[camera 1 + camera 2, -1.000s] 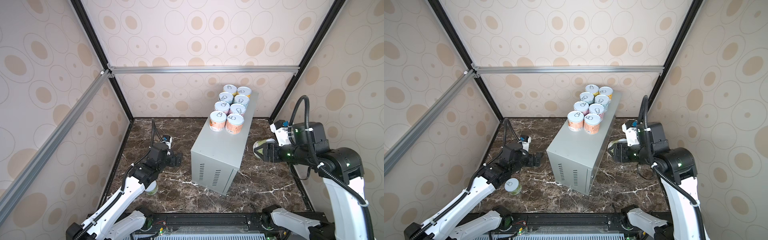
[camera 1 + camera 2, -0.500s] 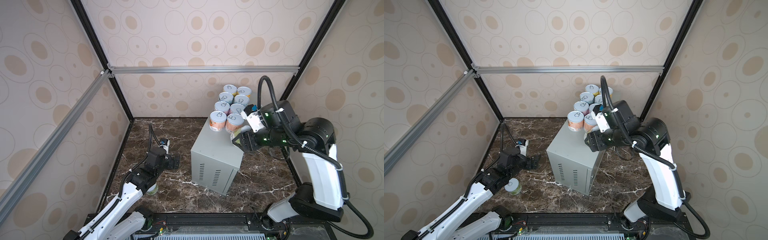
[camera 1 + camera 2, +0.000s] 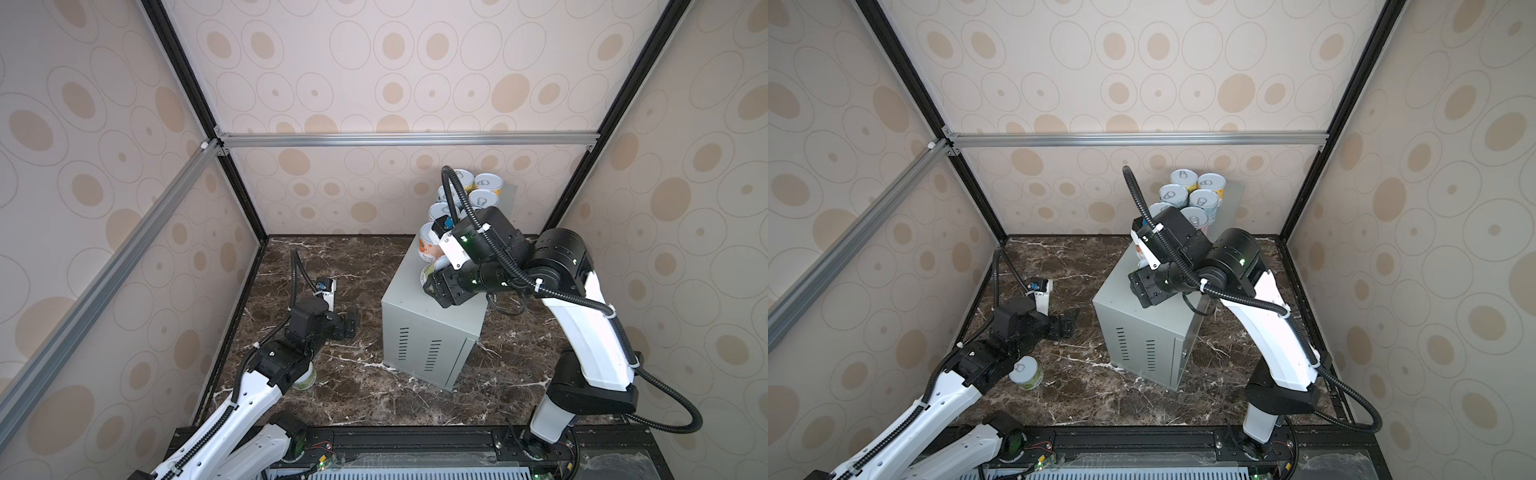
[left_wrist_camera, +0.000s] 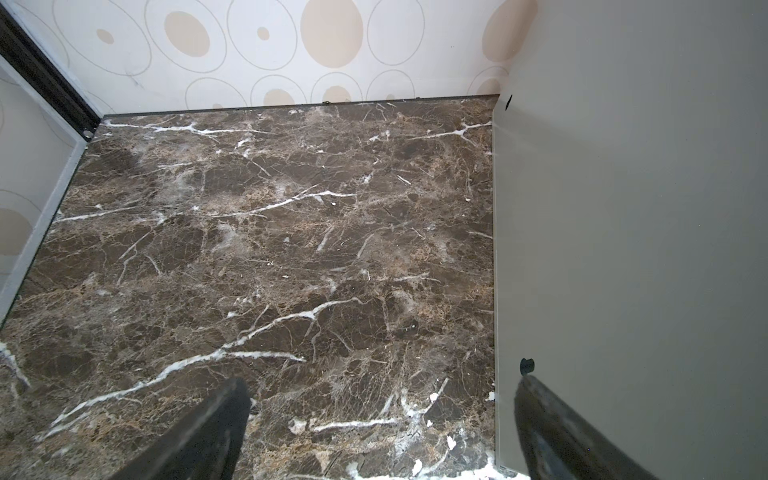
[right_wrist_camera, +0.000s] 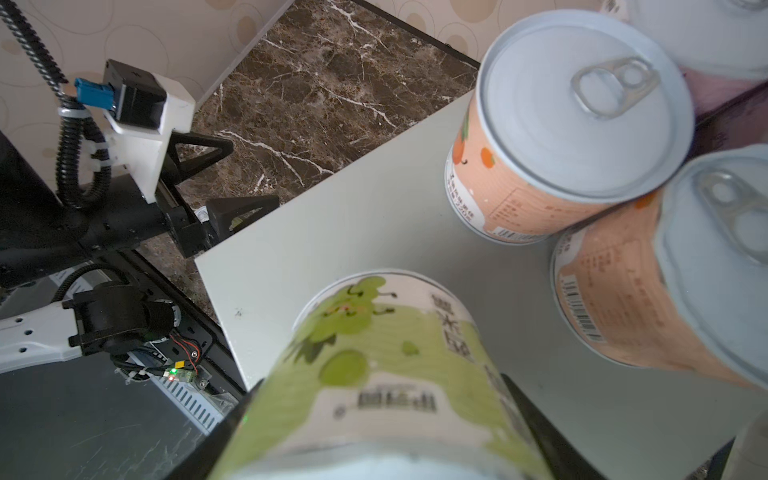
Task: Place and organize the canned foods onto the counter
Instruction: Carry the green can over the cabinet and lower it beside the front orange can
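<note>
My right gripper (image 5: 382, 399) is shut on a green-labelled can (image 5: 386, 365), tilted, a little above the counter (image 5: 353, 232), the pale-grey metal box. In both top views that gripper (image 3: 432, 276) (image 3: 1142, 276) hangs over the counter's bare near half (image 3: 415, 307) (image 3: 1121, 301). Two salmon cans (image 5: 561, 137) (image 5: 665, 270) stand just beyond the held can, the front of several cans (image 3: 482, 185) (image 3: 1187, 195) grouped at the counter's far end. My left gripper (image 3: 351, 322) (image 3: 1069, 322) (image 4: 380, 386) is open and empty, well above the marble beside the counter's left wall (image 4: 623, 208).
Another green can (image 3: 304, 380) (image 3: 1025, 372) stands on the dark marble floor (image 4: 270, 232), close against my left arm. The enclosure's patterned walls and black frame posts close in the back and sides. Vent slots mark the counter's near end (image 3: 415, 353).
My right arm has swung from the counter's right side in over its top, carrying the green can. My left gripper has drawn back slightly and stays open.
</note>
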Motion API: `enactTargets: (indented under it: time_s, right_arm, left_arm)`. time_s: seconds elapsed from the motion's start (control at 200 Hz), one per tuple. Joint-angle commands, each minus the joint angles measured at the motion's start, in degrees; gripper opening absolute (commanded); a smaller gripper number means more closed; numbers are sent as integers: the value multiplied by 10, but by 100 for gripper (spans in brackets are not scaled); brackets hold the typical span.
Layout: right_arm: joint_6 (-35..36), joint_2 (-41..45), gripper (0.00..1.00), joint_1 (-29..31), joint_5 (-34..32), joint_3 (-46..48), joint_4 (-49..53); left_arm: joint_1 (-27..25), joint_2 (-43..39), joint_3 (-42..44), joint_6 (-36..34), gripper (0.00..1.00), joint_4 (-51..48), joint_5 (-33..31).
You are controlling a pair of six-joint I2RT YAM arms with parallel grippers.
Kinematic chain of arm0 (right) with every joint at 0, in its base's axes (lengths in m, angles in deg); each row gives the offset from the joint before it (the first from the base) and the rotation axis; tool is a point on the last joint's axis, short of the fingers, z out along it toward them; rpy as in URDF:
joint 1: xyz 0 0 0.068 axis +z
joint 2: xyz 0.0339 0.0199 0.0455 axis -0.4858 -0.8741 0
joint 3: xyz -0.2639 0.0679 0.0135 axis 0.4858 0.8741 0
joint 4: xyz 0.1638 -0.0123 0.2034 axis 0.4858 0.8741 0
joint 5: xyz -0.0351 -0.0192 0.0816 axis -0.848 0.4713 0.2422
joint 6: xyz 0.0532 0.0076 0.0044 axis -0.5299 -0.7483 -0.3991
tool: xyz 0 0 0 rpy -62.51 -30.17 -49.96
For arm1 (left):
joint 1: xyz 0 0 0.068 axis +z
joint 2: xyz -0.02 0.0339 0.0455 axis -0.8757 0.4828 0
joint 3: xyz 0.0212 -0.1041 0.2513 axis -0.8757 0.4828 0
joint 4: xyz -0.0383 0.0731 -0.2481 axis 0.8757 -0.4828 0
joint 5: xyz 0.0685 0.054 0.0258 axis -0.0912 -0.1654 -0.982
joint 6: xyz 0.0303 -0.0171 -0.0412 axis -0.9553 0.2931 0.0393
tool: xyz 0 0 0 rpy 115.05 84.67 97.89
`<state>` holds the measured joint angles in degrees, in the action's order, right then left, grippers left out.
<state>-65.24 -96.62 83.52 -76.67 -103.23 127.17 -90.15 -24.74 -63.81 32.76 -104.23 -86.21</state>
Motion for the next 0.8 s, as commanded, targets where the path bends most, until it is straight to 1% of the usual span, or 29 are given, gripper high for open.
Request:
enactTargets:
  time_s: [0.0,0.275,0.43,0.56,0.795]
  right_arm:
    - [-6,9,51,8,-37,-15,55]
    - [-4,-4,53,14,-59,-11,54]
    - [-5,-10,56,17,-68,-4,54]
    - [-3,-15,60,20,-66,10,47]
    - [2,-32,71,21,-57,9,33]
  left_arm:
    - [-4,-1,-2,-13,99,7,-1]
    - [-4,-6,0,-12,99,8,0]
    - [-4,-4,-1,-13,99,9,2]
    - [-4,0,-1,-14,99,9,7]
    - [-4,-5,0,-15,99,10,9]
